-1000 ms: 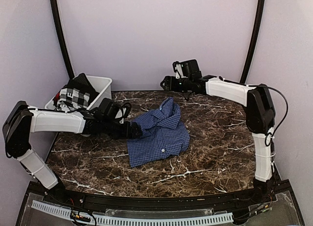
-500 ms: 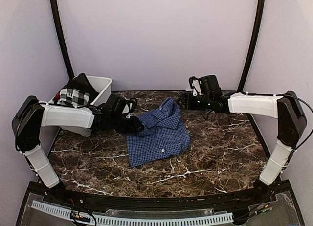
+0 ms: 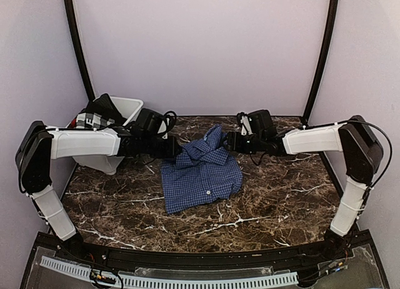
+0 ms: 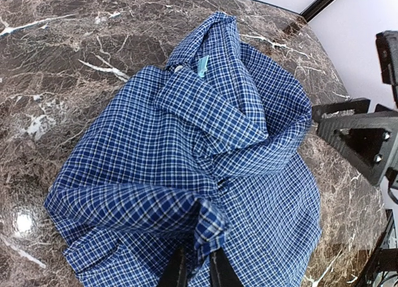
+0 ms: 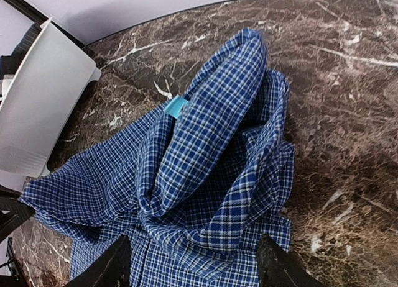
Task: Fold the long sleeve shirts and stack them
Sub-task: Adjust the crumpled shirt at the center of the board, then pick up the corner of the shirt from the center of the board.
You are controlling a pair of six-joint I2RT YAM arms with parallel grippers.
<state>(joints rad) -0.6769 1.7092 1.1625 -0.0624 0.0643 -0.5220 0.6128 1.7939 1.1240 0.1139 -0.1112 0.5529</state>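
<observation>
Surface (image 3: 281, 201) nearest you is dark veined stone, and the blue shirt (image 3: 203, 176) lies crumpled near its middle, its flatter part toward you with one small white button (image 3: 208, 192) showing. At the shirt's left edge your left pincer (image 4: 197, 262) is clamped on a raised fold of the check cloth. Its wrist view cuts the fingers off at the bottom edge, so you see only their tips. On the other side, at the bunched-up collar end, your right pincer (image 5: 196, 257) stands wide, one finger on either side of the heap; you cannot tell whether either finger touches cloth. A light blue label (image 5: 176, 105) peeks out at the collar. Sleeves and cuffs are lost among the folds. Farther back on the left, the white bin (image 3: 130, 109) holds a black-and-white checked cloth (image 3: 94, 121), partly masked by the left arm.
</observation>
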